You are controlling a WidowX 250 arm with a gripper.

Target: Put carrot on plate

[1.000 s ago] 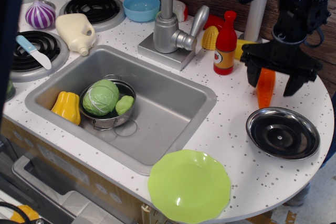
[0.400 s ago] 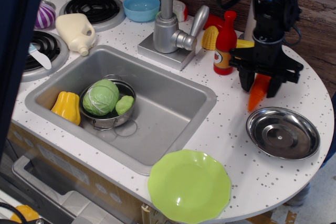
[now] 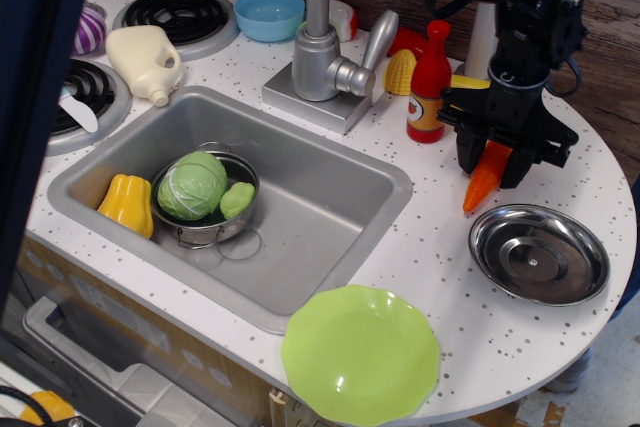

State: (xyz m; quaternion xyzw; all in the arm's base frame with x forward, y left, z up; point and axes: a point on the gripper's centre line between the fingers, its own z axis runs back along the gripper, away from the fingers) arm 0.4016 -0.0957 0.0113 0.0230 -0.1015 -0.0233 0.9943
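Green plate (image 3: 361, 355): empty, at the counter's front edge, well left of and nearer than the carrot.
Steel dish (image 3: 539, 254): empty, just right of the carrot's tip.
Carrot (image 3: 482, 176): tip tilted down-left, off the counter.
Gripper (image 3: 503, 152): fingers clamped on the carrot's upper end.

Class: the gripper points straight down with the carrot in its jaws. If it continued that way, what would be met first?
Probably the bare white countertop: the carrot tip in the gripper would touch just left of the steel plate, though depth is unclear.
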